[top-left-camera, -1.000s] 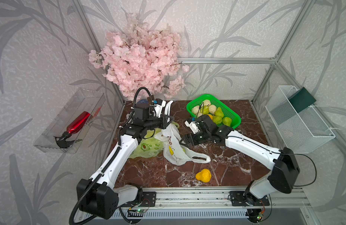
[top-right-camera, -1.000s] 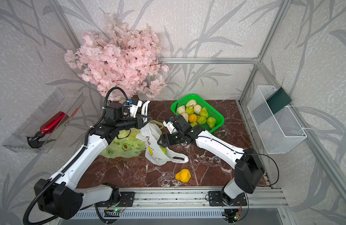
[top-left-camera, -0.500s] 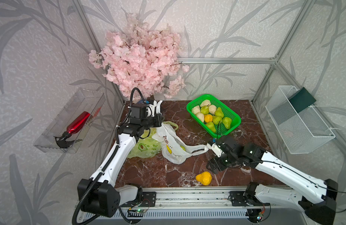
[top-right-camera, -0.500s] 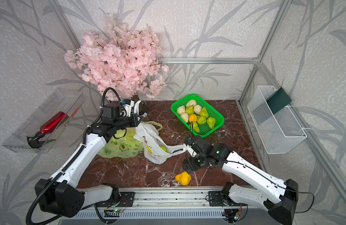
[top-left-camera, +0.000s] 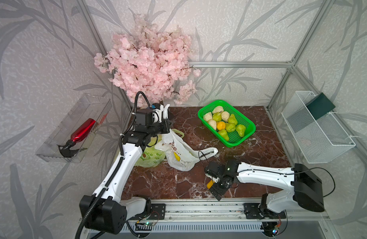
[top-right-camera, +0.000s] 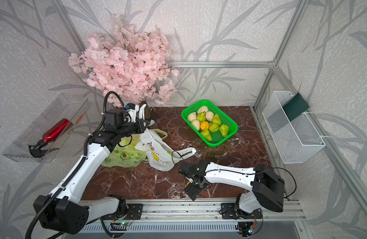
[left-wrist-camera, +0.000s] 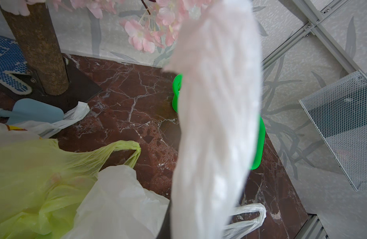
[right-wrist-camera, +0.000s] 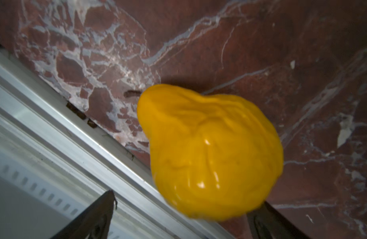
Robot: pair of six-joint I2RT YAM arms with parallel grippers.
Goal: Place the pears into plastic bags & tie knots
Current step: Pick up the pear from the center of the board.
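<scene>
Two arms are reaching over the red marble table. The right gripper is hanging low at the front edge. Its dark jaws are standing wide apart on either side of a yellow-orange pear, which is lying on the stone just beside the metal rail. Whether either finger is touching the fruit I cannot tell.

The left gripper is pointing toward the back wall near the trunk of the pink blossom tree, with its jaws closed. A blurred white strip is filling the middle of the left wrist view, and I cannot tell whether any bag plastic is being pinched.

Below that wrist the white bag with yellow print is sitting crumpled mid-table, one handle trailing toward the right arm. It is touching the yellow-green avocado-print bag lying under the left arm. More white bag plastic is lying by the trunk's base, next to a blue-grey spatula and a blue-dotted glove.

Several green pears, pale fruits and one orange fruit are resting in the green basket at the back right, well apart from both bags.
</scene>
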